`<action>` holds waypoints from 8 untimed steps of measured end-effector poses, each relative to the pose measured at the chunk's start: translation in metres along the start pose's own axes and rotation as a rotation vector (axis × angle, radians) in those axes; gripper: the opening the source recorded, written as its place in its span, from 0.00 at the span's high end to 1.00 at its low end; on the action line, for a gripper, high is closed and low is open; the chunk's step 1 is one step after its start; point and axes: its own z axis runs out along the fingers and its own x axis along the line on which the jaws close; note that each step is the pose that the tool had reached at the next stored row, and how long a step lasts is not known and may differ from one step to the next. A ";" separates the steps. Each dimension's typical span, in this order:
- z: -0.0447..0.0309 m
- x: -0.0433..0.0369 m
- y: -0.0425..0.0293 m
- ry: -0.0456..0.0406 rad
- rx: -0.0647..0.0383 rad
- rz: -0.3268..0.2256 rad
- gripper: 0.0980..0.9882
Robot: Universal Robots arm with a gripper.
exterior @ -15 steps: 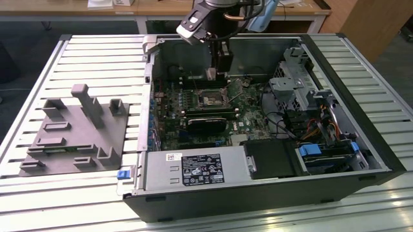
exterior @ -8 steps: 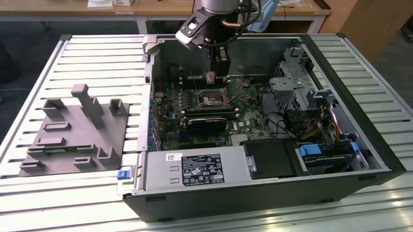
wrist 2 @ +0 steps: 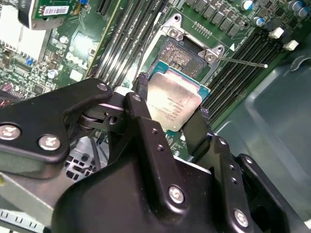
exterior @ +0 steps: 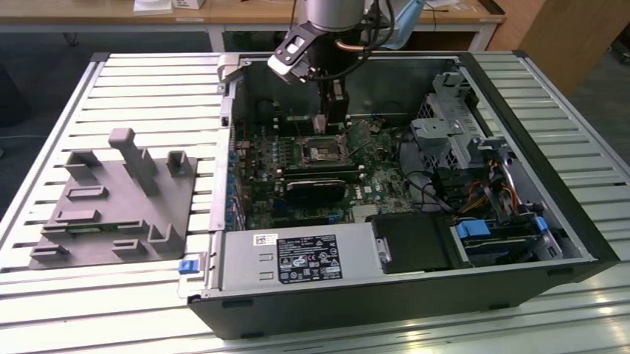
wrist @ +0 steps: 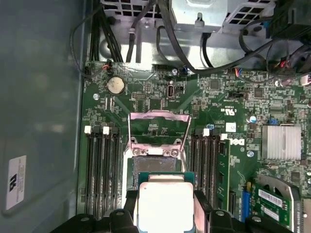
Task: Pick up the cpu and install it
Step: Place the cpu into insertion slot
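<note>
Here the gripper (wrist 2: 171, 106) clamps the cpu (wrist 2: 174, 97) — flat, silvery-grey, green-rimmed.

My arm (exterior: 333, 15) points straight down; my hand (wrist 2: 171, 108) has 2 fingers (wrist 2: 195, 132) clamped on the cpu (wrist 2: 170, 97).

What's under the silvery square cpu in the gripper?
Beneath the silvery-grey square cpu, held in the black gripper, sits the dark open socket, metal frame flipped up, on the green motherboard. The chip covers part of the socket.
</note>
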 end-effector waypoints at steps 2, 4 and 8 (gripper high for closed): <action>0.0036 0.0002 -0.0007 0.0002 0.000 0.000 0.51; 0.0073 0.0004 -0.0009 0.0003 0.000 -0.007 0.51; 0.0145 0.0008 -0.0014 0.0004 -0.001 -0.011 0.51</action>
